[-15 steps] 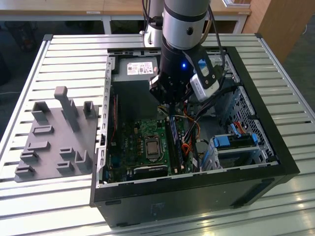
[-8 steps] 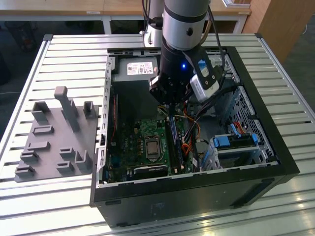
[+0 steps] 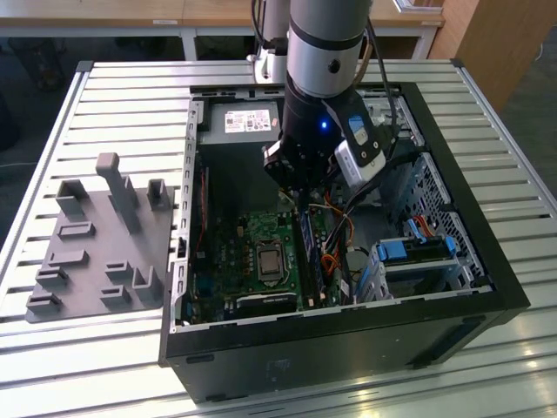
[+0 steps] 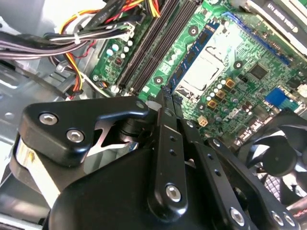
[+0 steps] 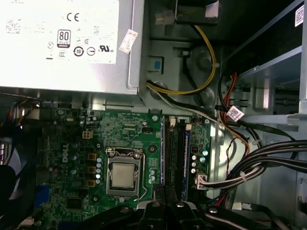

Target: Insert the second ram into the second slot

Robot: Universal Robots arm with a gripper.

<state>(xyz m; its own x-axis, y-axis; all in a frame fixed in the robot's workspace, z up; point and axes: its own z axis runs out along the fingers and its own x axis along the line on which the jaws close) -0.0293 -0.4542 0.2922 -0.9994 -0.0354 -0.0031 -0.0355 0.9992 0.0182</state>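
Nearest the wrist cameras, the claw (image 4: 165, 93) is closed on the second ram (image 4: 194, 55). It pinches the thin blue stick near one end, so the stick's length runs out ahead of the fingertips. The stick hangs along the row of dark memory slots (image 4: 153, 48), just beside the processor socket (image 5: 122, 175). It sits differently against the board in the two wrist views, so I judge it to be above its slot rather than seated; how high, I cannot tell. Another blue stick (image 5: 186, 155) stands in a slot on the side of the row away from the socket, apparently the first one already in. The step in hand looks like the line-up before insertion. It calls for the stick's lower edge to be parallel to the right slot and centred over it, then a straight, even press without tilt. Beyond lie the power supply (image 5: 67, 43), the black computer case (image 3: 331, 357), the slatted worktop (image 3: 130, 104) and a grey fixture (image 3: 96, 252) beside the case.
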